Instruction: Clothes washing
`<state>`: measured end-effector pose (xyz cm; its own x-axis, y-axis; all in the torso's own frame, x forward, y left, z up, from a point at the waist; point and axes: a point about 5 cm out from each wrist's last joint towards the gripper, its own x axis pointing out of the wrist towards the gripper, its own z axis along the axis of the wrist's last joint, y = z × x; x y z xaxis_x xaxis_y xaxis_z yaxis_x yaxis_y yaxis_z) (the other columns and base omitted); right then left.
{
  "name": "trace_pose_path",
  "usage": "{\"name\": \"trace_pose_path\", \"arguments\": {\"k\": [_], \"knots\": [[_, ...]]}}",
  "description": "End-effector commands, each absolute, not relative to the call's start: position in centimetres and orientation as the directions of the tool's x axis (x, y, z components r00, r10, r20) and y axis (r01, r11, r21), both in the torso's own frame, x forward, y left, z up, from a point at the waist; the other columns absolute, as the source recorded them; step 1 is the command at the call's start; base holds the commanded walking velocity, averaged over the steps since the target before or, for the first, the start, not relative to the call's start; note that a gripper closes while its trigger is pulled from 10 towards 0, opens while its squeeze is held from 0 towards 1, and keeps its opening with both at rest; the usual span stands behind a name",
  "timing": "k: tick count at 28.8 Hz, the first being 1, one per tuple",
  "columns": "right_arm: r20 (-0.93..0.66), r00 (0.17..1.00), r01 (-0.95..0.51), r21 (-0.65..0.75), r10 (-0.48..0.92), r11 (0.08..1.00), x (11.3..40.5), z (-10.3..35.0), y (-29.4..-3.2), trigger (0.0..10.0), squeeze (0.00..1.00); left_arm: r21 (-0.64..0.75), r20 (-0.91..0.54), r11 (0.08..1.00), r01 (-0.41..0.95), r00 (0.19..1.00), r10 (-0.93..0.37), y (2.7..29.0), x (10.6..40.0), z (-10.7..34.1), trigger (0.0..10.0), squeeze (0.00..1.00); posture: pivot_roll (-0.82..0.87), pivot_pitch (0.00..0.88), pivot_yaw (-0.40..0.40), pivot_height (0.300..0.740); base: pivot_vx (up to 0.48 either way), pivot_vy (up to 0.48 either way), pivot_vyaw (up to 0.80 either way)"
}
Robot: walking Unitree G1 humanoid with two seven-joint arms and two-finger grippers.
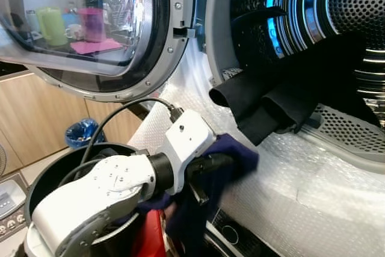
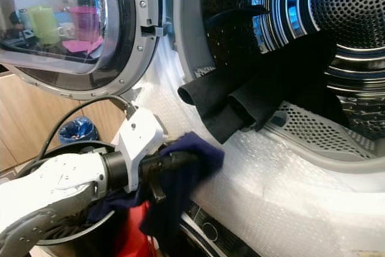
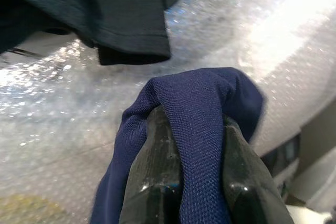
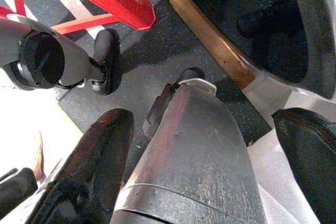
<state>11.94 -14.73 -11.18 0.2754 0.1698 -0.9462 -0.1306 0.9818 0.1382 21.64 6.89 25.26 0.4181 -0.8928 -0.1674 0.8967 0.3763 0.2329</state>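
Though its lower folds drop out of sight, the navy garment (image 3: 194, 124) sits clamped in the left claw (image 3: 197, 156) at the washer's bubble-wrapped sill (image 1: 313, 191); right claw (image 4: 210, 145) spread apart.

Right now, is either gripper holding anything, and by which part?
The left gripper pinches a navy blue garment by a bunched fold of its cloth at the washer's opening. The right gripper, jaws apart, holds nothing.
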Motion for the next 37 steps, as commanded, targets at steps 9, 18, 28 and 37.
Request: {"name": "trace_pose_path", "arguments": {"k": [9,18,28,37], "knots": [[-0.949,0.258,-0.113,0.155,0.180,0.981,11.3,-11.4,-14.3,10.0,0.00,0.460,-0.111,0.052,0.886,0.116,-0.987,5.7,24.5,32.8,10.0,0.00,0.29,0.000,-0.061,0.740,0.000,0.000,0.00],[-0.950,0.253,-0.109,0.162,0.185,0.981,11.2,-11.4,-14.2,10.0,0.00,0.482,-0.055,-0.042,0.875,-0.018,-0.998,3.8,29.8,39.0,10.0,0.00,0.27,0.000,-0.031,0.740,0.000,0.000,0.00],[-0.949,0.275,-0.042,0.150,0.156,0.988,10.9,-11.5,-14.8,10.0,0.00,0.468,-0.030,0.003,0.884,0.020,-0.999,2.2,34.2,39.4,10.0,0.00,0.21,0.000,0.002,0.740,0.000,0.000,0.00],[-0.947,0.284,-0.033,0.145,0.148,0.989,10.9,-11.5,-15.2,10.0,0.00,0.474,-0.099,-0.219,0.853,-0.196,-0.976,2.6,30.5,38.4,10.0,0.00,0.24,0.000,-0.012,0.740,0.000,0.000,0.00]]}}
